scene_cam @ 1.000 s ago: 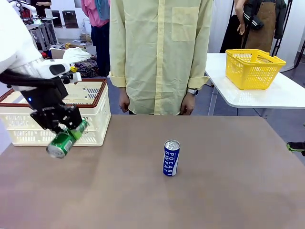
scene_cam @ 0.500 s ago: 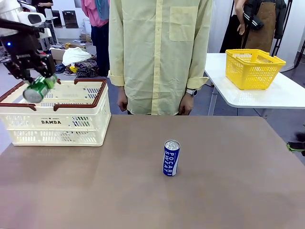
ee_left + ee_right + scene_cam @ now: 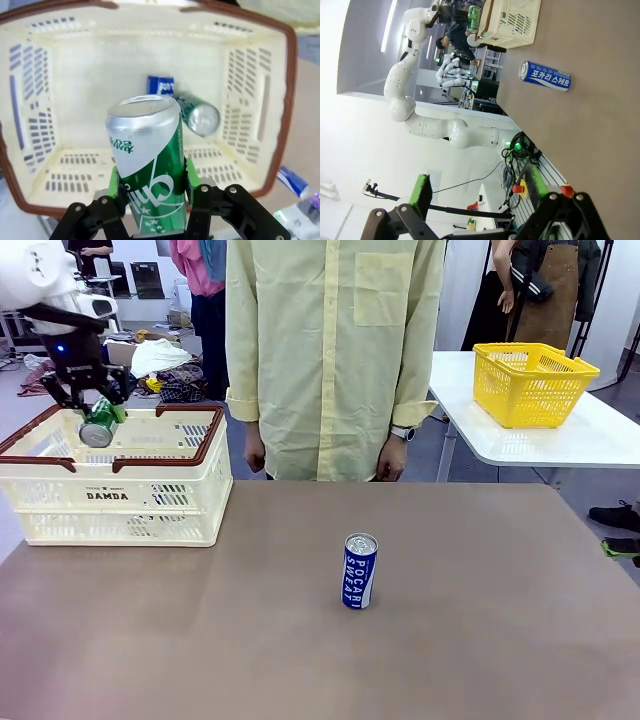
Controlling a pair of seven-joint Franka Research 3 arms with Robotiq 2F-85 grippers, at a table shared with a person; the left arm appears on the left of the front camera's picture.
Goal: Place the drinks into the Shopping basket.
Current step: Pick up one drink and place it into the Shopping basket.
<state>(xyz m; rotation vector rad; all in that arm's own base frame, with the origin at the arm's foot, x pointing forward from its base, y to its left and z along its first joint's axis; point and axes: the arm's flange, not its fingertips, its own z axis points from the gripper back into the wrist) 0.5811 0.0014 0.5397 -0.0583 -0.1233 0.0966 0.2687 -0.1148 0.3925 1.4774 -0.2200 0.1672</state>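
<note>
Since a second ago, my left pincer [image 3: 97, 410] has carried the green can [image 3: 99, 428] up from the near face of the Shopping basket [image 3: 120, 495] to a point above its open top. From the front, the can hangs tilted between my clenched green pads, silver end toward the camera, just over the brown rim. Looking down from the left wrist, the same green can [image 3: 148, 165] sits firmly between my pads [image 3: 114, 181], and beneath it the basket floor [image 3: 100, 70] already holds another green can [image 3: 197, 115] lying on its side, with a blue item [image 3: 161, 85] touching it.

My right pincer [image 3: 477, 192] stands released, grasping nothing, well apart from the blue can [image 3: 545, 76]. That blue can [image 3: 359, 571] stands upright near the middle of the surface [image 3: 480, 640], in front of the person in the yellow shirt [image 3: 335, 355], whose hands hang at their sides.

Step in hand: delivery of the green can, transport nearly complete. The next move, as I judge it, calls for lowering inside the walls, aiming for bare floor beside the items lying there, then unclenching. The blue can remains to be fetched.
</note>
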